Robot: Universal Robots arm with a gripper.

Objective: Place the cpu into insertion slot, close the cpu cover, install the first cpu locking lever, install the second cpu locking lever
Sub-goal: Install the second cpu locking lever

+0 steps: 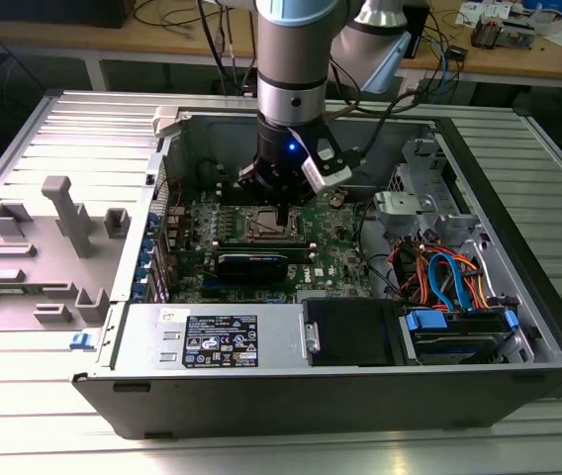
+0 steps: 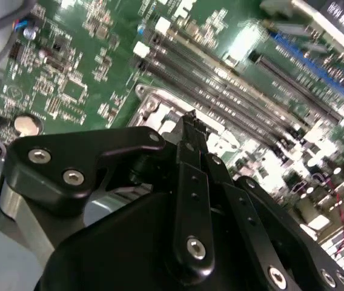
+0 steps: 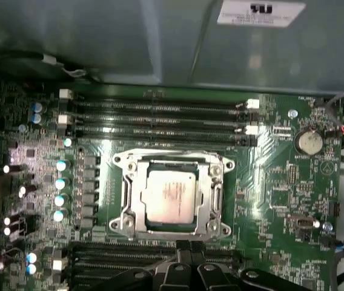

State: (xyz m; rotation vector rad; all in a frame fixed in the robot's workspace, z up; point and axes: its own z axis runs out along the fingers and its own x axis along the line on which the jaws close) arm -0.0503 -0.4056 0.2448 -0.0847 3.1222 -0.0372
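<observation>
The cpu [image 3: 171,198] is seen in the first wrist view lying flat in the insertion slot [image 3: 171,227], its silver-grey top showing through the window of the cpu cover [image 3: 215,197], which appears to be folded down around it; whether the locking levers are latched cannot be told. The socket sits on the green motherboard [image 3: 269,194] between 2 banks of long black memory slots [image 3: 160,118]. In the exterior view the arm reaches down into the open computer case [image 1: 518,297], which lies on the slatted worktop [image 1: 24,416], and the pincer [image 1: 279,210] hangs just above the socket. In the second wrist view the black fingers [image 2: 191,182] are drawn together to a narrow tip with nothing held between them, pointed at the socket's silver rim. The chip is judged to be light, rigid and smooth-topped, best taken by its opposite edges and kept level, since the pin field beneath is fragile and would be bent by any tilt or sliding. The cover is judged to be thin, springy sheet metal, best pressed on its frame rather than over the window.
</observation>
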